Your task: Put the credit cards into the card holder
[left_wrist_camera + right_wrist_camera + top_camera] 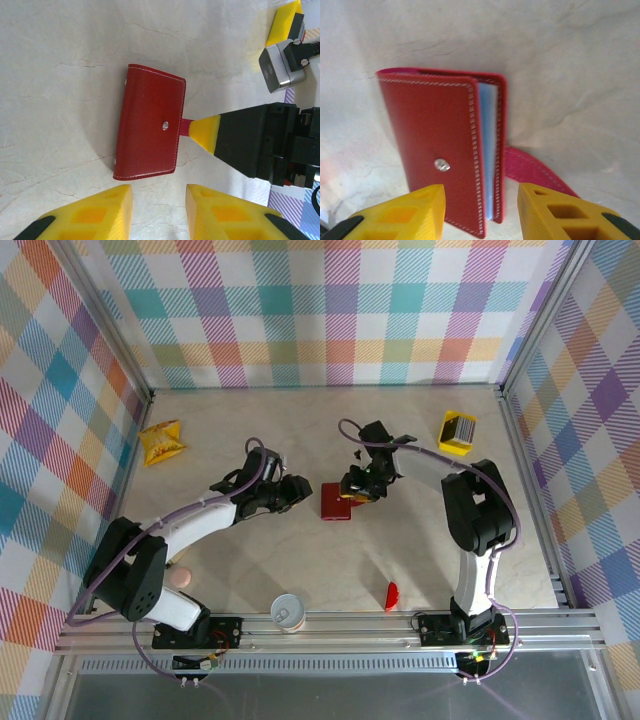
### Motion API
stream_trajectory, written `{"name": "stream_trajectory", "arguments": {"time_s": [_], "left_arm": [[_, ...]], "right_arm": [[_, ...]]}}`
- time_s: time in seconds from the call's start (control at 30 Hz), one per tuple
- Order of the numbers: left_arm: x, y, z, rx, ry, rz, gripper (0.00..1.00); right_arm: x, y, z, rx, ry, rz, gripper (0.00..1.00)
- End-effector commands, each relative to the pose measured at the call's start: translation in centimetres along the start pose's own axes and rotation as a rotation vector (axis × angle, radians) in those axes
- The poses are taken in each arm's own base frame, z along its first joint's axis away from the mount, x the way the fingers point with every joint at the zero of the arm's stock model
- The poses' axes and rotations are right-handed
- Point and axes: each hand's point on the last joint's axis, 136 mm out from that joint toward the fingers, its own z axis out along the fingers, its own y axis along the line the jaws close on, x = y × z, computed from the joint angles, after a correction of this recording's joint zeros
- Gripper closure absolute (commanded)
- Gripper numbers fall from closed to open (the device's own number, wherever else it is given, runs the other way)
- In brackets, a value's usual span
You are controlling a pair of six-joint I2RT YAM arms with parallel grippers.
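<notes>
where card holder (435, 140) gapes slightly, blue lining (489, 150) shows, perhaps slots.

One card holder (337, 502) and one stack of credit cards (457, 432) are counted on the surface (300, 430); the number of cards in the stack cannot be told. One yellow snack packet (161, 442), one small red curved piece (391, 596), one small white cup (288, 612) and one pinkish round object (179, 578) are noted. Two arms are tallied: one left arm (200, 525), one right arm (470, 515).
</notes>
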Motion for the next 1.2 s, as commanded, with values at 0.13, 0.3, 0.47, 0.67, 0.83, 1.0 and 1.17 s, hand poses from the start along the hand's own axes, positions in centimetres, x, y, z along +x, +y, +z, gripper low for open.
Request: {"name": "stream_trajectory", "arguments": {"time_s": [0.13, 0.3, 0.47, 0.67, 0.83, 1.0, 1.17], "left_arm": [[-0.3, 1.0, 1.1, -0.034, 0.004, -0.005, 0.66], [-0.3, 1.4, 1.2, -0.047, -0.004, -0.01, 0.66], [-0.2, 1.8, 2.0, -0.05, 0.011, -0.013, 0.65], [0.4, 1.8, 3.4, -0.068, 0.059, 0.007, 0.65], [0.7, 1.8, 4.3, -0.09, 0.079, 0.021, 0.67], [0.5, 1.3, 5.2, -0.072, 0.081, 0.028, 0.75], [0.6, 1.6, 6.4, -0.079, 0.099, 0.034, 0.79]], "right_arm": [[0.5, -2.2, 2.0, 0.031, 0.037, -0.02, 0.58], [0.5, -2.1, 2.1, 0.009, 0.026, -0.035, 0.57], [0.3, -0.7, 0.7, -0.047, -0.014, -0.066, 0.57], [-0.1, 1.5, -1.2, -0.137, -0.061, -0.092, 0.57], [-0.3, 2.1, -1.2, -0.161, -0.048, -0.089, 0.6], [-0.2, 2.3, -0.4, -0.17, -0.009, -0.092, 0.62], [-0.2, 2.4, 0.1, -0.172, 0.007, -0.095, 0.63]]}}
